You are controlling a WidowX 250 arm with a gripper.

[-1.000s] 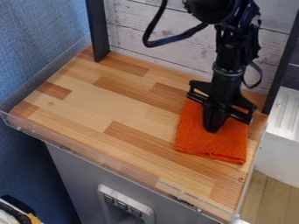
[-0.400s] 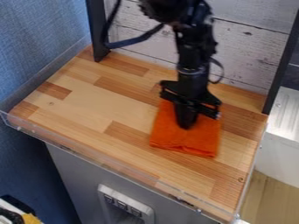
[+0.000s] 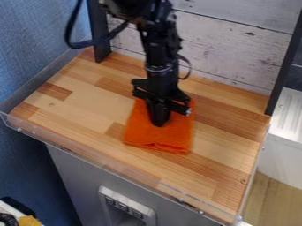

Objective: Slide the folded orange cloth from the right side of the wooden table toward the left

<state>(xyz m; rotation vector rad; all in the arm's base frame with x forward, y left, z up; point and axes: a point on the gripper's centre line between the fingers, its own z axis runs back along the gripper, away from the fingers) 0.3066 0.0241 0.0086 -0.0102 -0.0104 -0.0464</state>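
The black robot arm (image 3: 158, 48) comes in from the top edge, left of centre, and its forearm drops steeply, almost upright, over the middle of the tabletop (image 3: 82, 101), which is made of light and darker wood strips. A thick black cable loops out to the arm's left, and a thinner one curves beside the wrist on the right. The black two-finger gripper (image 3: 159, 125) points downward, its wide crosspiece slanting down to the right above the fingers (image 3: 158, 112). These are pressed together into one dark, tapered shape, with their tips at a folded orange cloth (image 3: 174, 132). Whether any fabric is pinched between them, I cannot tell.

The cloth lies flat near the middle of the tabletop, a rough rectangle whose back part passes behind the gripper. Its front edge shows layered folds and a small pucker.

Behind stands a wall of whitewashed wooden planks (image 3: 236, 48), between a black upright post (image 3: 99, 33) at left and another at right. Blue textured fabric (image 3: 35, 39) covers the left side. A clear plastic strip (image 3: 118, 168) edges the tabletop's front, above a grey cabinet front (image 3: 70, 172) with a pale switch panel (image 3: 126, 207).
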